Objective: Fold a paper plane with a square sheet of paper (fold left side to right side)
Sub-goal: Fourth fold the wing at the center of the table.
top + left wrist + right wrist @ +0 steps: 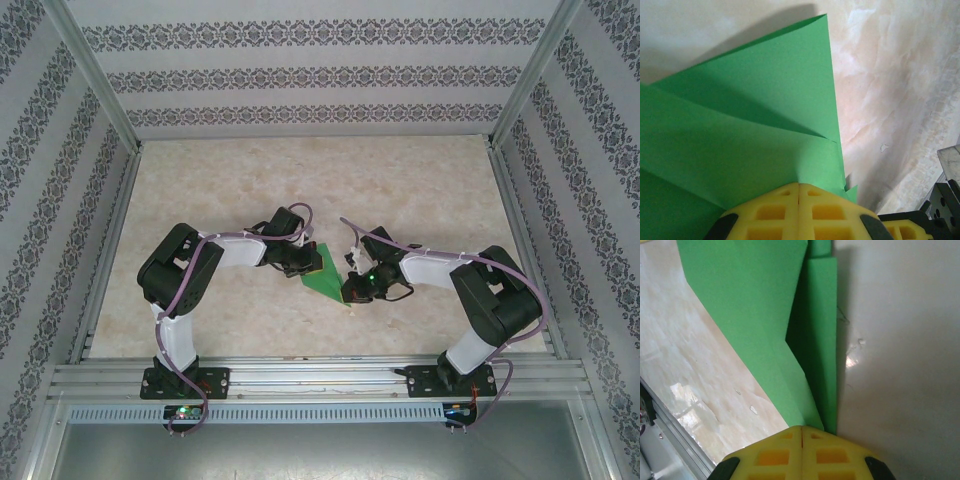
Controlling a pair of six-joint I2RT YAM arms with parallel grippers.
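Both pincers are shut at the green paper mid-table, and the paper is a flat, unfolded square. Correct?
Not the last part. The green paper is folded: the left wrist view shows overlapping flaps with creases running to a point. The left pincer and right pincer are shut at it, mid-table.

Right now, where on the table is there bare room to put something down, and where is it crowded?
The far half of the table, up to the back wall, is bare. The centre is crowded: the left gripper and right gripper are both at the green paper.
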